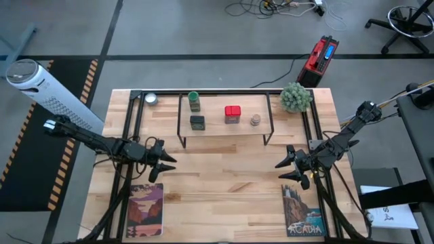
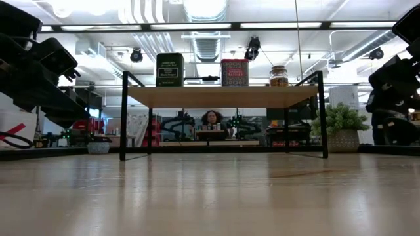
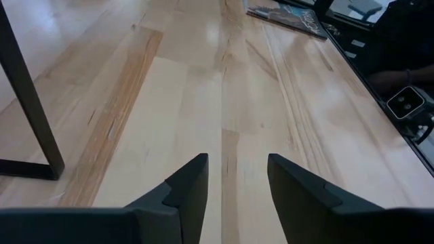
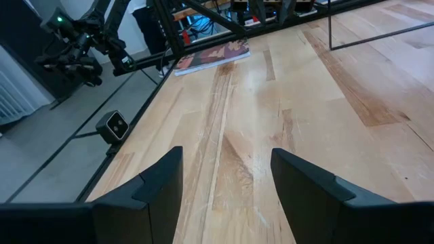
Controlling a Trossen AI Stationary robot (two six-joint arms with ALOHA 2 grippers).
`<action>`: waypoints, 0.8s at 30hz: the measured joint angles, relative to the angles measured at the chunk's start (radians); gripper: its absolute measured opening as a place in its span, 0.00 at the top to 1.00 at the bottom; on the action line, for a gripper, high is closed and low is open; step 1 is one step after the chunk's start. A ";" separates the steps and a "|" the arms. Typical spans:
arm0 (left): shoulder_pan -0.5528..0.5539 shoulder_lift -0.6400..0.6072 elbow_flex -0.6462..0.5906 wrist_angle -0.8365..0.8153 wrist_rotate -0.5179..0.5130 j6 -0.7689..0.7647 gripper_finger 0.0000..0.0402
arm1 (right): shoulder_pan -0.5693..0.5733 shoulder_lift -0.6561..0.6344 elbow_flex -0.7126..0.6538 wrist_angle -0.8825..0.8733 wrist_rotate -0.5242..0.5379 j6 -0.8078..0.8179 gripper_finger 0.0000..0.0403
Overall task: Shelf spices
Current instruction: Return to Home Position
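The shelf (image 1: pixel 224 133) stands toward the table's far side, its black rod legs on the wood. On its board sit the green-capped bottle (image 1: pixel 194 101), the dark grey square jar (image 1: pixel 197 122), the red square tin (image 1: pixel 232 114) and the tiny round beige jar (image 1: pixel 255 120). In the low view the grey jar (image 2: pixel 169 69), red tin (image 2: pixel 235 72) and beige jar (image 2: pixel 279 75) stand upright on the board. My left gripper (image 1: pixel 168 166) hovers open near the table's left side. My right gripper (image 1: pixel 285 169) hovers open near the right side. Both hold nothing.
A round silver tin (image 1: pixel 150 99) sits at the far left corner and a small potted plant (image 1: pixel 296 97) at the far right. One book (image 1: pixel 145 209) lies near the left front edge, another (image 1: pixel 304 211) near the right front. Bare wood spans the middle.
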 joint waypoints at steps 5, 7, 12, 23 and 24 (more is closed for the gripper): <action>0.000 0.000 0.000 0.000 0.000 0.000 0.67 | 0.000 0.000 0.000 0.000 0.000 0.000 0.51; 0.000 0.000 0.000 0.000 0.000 0.000 0.68 | 0.000 0.000 0.000 0.000 0.000 0.000 0.51; 0.000 0.000 0.000 0.000 0.000 0.000 0.69 | 0.000 0.000 0.000 0.000 0.000 0.000 0.51; 0.000 0.000 0.000 0.000 0.000 0.000 0.71 | 0.000 0.000 0.000 0.000 0.000 0.000 0.51; 0.000 0.000 0.000 0.000 0.000 0.000 0.71 | 0.000 0.000 0.000 0.000 0.000 0.000 0.51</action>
